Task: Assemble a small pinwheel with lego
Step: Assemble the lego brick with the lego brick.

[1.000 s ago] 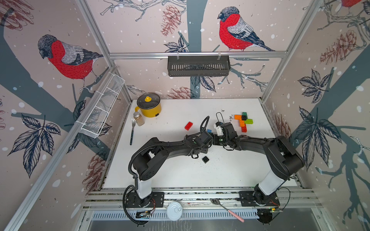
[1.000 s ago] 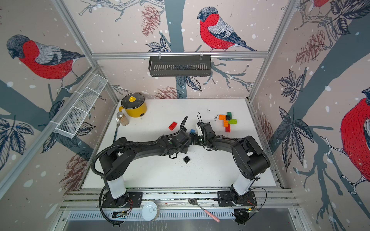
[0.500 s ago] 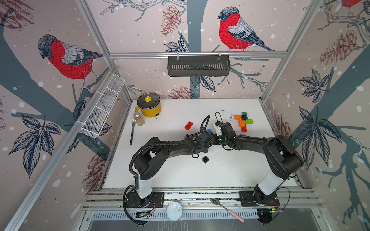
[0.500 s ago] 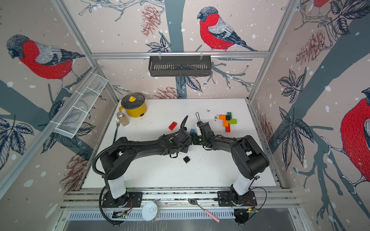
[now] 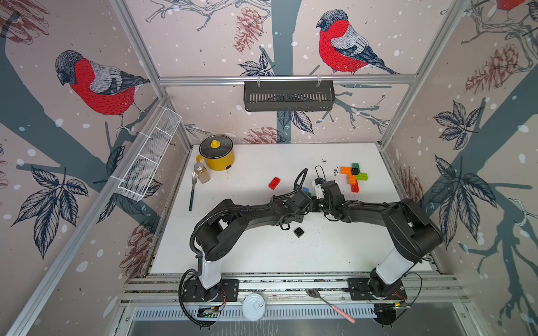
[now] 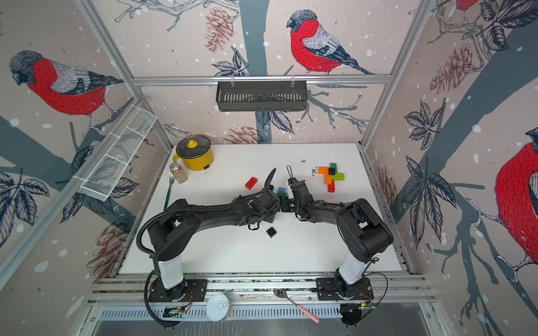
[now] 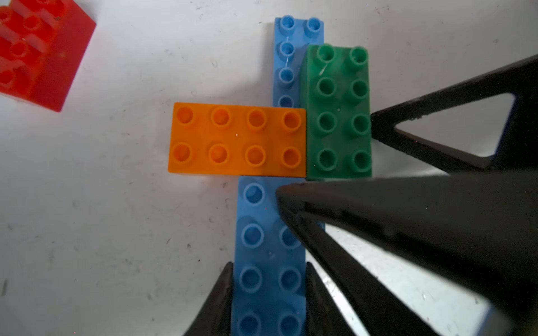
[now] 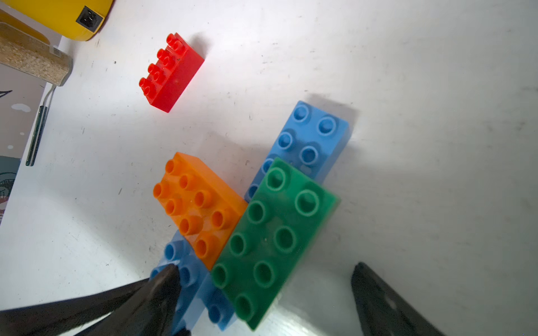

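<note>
In both top views the left arm (image 5: 250,212) and the right arm (image 5: 366,209) stretch low over the white counter (image 5: 262,256) and meet wrist to wrist at its middle, hiding all but a corner of blue beneath them. The left wrist view shows the left tool (image 7: 269,264) pressed against both long sides of an oblong blue studded plastic brick (image 7: 270,247), pinching it on the counter. Stacked at its far end are an orange studded brick (image 7: 237,141) and a dark green studded brick (image 7: 339,110), touching in an L, with a second blue brick (image 7: 298,29) under the green one. The right wrist view shows the right tool (image 8: 265,266) spread wide astride the green brick, one tip on the pinched blue brick. A loose red brick (image 5: 274,183) lies apart from the stack. Only the top views show a small black square brick (image 5: 298,232) in front of the wrists and, at the back right, a cross of orange, green, lime and red bricks (image 5: 353,176) with a black centre.
</note>
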### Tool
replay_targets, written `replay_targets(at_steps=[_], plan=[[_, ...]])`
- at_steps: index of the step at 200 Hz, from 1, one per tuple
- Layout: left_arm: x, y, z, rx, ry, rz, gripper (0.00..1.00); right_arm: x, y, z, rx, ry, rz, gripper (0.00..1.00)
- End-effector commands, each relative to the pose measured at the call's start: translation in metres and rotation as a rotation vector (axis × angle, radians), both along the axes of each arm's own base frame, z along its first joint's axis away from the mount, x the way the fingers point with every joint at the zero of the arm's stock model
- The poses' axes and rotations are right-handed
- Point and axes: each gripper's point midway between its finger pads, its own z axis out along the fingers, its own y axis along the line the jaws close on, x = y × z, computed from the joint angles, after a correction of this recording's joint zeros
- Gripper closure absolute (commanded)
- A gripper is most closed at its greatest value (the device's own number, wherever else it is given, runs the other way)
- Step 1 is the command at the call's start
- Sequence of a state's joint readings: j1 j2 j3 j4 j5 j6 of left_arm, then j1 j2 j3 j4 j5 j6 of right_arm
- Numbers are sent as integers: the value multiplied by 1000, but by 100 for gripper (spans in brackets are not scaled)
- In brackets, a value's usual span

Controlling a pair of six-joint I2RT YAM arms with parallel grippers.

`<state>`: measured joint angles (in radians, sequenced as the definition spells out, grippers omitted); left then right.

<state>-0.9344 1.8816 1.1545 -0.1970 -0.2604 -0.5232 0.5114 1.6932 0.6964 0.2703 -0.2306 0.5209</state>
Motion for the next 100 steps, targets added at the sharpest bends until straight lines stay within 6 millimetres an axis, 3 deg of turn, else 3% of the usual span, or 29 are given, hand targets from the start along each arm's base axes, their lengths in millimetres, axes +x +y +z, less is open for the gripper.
replay_targets(at_steps=[1, 62, 100], plan=[[2, 14, -3, 80, -19, 20, 85, -46, -58, -57, -246, 238, -120, 8], [2, 17, -7, 96, -20, 26, 83, -55, -66, -70, -251, 264, -141, 9], [2, 20, -5, 102, -24, 30, 77, -40, -49, -45, -166, 224, -116, 8]])
